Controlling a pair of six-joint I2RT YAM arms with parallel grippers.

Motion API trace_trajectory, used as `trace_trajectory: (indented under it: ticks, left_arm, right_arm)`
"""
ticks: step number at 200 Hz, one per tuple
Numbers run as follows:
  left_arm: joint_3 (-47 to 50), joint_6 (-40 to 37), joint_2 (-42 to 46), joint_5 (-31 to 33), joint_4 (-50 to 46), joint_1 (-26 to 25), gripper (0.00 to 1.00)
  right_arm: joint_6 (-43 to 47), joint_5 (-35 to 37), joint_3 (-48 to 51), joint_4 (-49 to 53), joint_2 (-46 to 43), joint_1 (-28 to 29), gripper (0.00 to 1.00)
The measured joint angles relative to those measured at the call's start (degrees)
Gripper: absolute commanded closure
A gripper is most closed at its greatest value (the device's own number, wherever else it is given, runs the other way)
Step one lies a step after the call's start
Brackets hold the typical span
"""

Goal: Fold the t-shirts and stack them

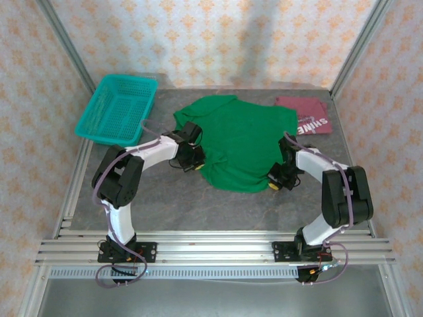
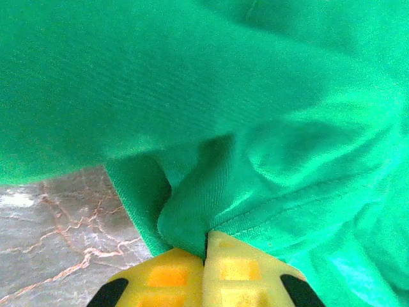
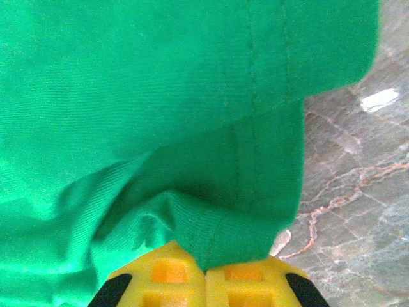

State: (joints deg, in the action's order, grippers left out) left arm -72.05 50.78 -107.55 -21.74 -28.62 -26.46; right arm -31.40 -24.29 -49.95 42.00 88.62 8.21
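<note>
We start with the green t-shirt (image 1: 234, 142), which lies spread in the middle of the counter (image 1: 198, 205). Its long axis runs from the hem at the right to the collar at the left end. The maroon t-shirt (image 1: 305, 117) lies just past the green shirt's far right corner. It looks already folded, with its white lettering facing up. The teal basket (image 1: 117, 109) sits well off the green shirt's far left side.

Both claws are at the green shirt's near side. The left claw (image 1: 197, 165) is at the near left edge, and in its wrist view the yellow tips are pressed together on a bunched fold of green cloth. The right claw (image 1: 274, 185) is at the near right corner, likewise closed tight on the cloth by the side seam and hem, with bare counter showing beside it.

From either claw, then, the whole body of the shirt lies straight ahead, away from the arm bases. The two arms are about equally near, one at each side. We judge that the coming move turns on this: the near edge would have to travel across the shirt's width toward the far side edge, with both corners kept level so the fold lands square. Stacking with the maroon shirt is not yet done.
</note>
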Motion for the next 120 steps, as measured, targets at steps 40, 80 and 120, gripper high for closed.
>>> trace_trajectory:
  ticks: [40, 80, 120]
  left_arm:
    - [-8.6, -3.0, 9.4, 3.0, -6.0, 1.7, 1.0]
    - [-20.5, -5.6, 21.4, 4.7, -9.7, 9.9, 1.0]
    - [-36.4, -9.5, 24.0, 5.0, -15.6, 18.1, 1.0]
  right_arm:
    - [1.7, 2.3, -9.0, 4.5, -9.6, -0.5, 1.0]
    - [4.8, 6.3, -23.4, 9.6, -15.3, -3.0, 1.0]
    - [5.4, 7.2, -35.5, 13.8, -17.0, -9.3, 1.0]
